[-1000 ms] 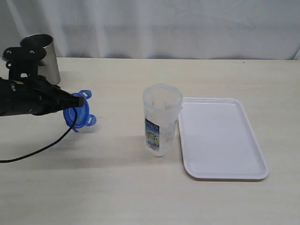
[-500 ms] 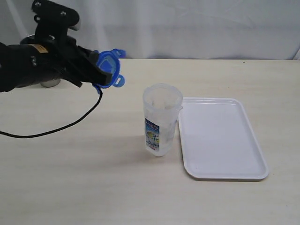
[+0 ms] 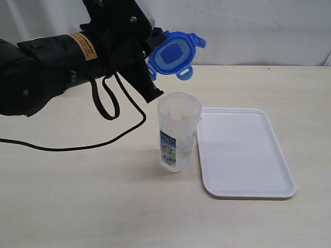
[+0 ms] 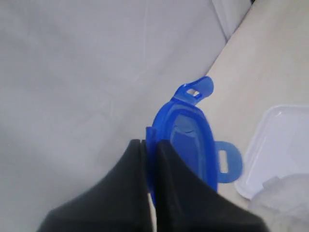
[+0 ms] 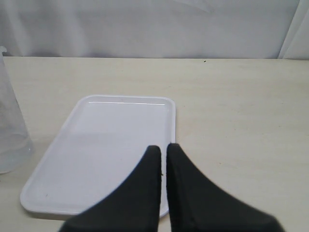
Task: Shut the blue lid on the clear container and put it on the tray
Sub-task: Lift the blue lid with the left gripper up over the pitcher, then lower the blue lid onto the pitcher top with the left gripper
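The blue lid [image 3: 173,54] hangs in the air, tilted on edge, above and slightly left of the clear container [image 3: 178,132], which stands upright and uncovered on the table. My left gripper [image 3: 153,61] is shut on the lid's rim; in the left wrist view the lid [image 4: 190,140] sits pinched between the two black fingers [image 4: 125,193] of the left gripper [image 4: 150,145]. The white tray [image 3: 243,152] lies just right of the container with nothing on it. My right gripper [image 5: 163,149] is shut on nothing, hovering in front of the tray; the container's wall [image 5: 9,130] shows beside it.
A black cable [image 3: 77,144] from the left arm trails over the table to the left of the container. A pale curtain [image 3: 248,26] hangs behind the table.
My left arm has carried the blue lid up and to the right, from beside the steel cup to a spot above the container. The container and tray have not moved.
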`<action>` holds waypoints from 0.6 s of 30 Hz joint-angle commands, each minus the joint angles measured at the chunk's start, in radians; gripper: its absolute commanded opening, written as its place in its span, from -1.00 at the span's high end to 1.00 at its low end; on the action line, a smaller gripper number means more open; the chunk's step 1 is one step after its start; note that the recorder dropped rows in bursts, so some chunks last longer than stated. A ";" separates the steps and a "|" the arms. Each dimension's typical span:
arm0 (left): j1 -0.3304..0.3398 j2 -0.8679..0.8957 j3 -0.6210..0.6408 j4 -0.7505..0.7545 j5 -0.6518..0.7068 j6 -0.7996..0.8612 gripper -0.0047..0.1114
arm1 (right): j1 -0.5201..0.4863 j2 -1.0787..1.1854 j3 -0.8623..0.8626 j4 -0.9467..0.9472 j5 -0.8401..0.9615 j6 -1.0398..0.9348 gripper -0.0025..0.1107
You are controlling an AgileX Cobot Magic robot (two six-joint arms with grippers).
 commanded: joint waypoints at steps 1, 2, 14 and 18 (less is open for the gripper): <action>-0.010 0.016 -0.007 0.135 -0.118 0.000 0.92 | -0.006 -0.006 0.002 0.002 0.000 -0.007 0.88; -0.010 0.019 -0.007 0.158 -0.116 0.005 0.92 | -0.006 -0.006 0.002 0.002 0.000 -0.007 0.88; -0.010 0.124 -0.051 0.220 -0.140 0.266 0.92 | -0.006 -0.006 0.002 0.002 0.000 -0.007 0.88; -0.010 0.156 -0.088 0.220 -0.145 0.303 0.92 | -0.006 -0.006 0.002 0.002 0.000 -0.007 0.88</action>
